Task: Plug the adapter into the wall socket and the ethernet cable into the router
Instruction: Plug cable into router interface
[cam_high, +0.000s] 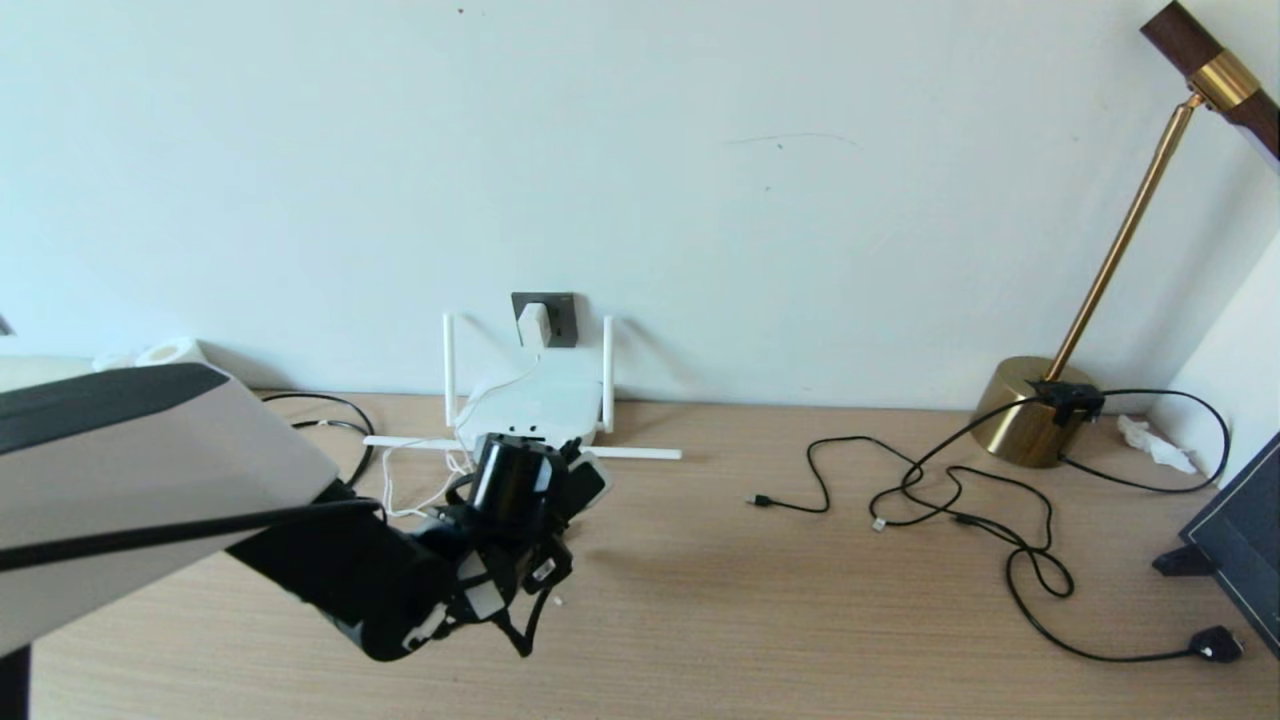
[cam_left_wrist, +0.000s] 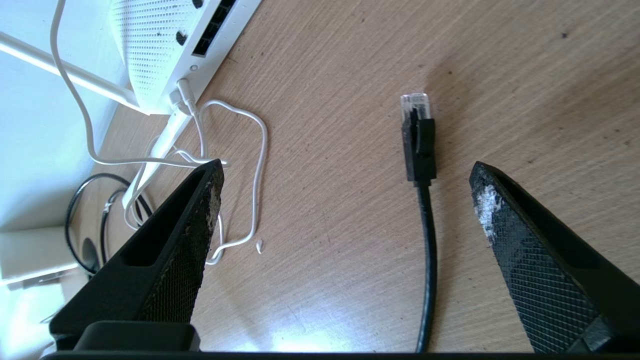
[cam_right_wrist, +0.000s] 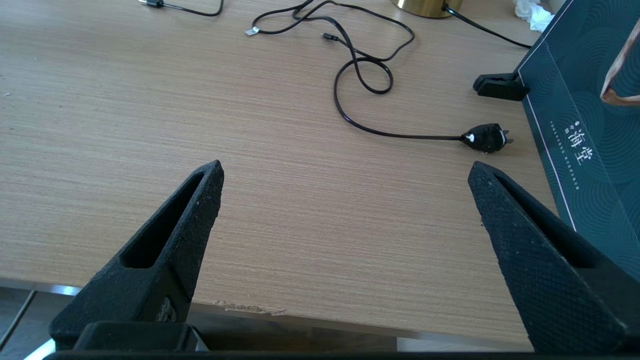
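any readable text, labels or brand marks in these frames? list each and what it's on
"渔堂", roughly: two large pale characters on the dark teal box; the reading is unsure.
Small line of print running beside those characters on the same box: too small to read.
Router, adapter, wall socket, ethernet cable: no legible marking.

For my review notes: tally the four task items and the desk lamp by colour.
White: 2, the router and the adapter.
Black: 1, the ethernet cable.
Dark grey: 1, the wall socket.
Brass: 1, the lamp.
Total: 5.
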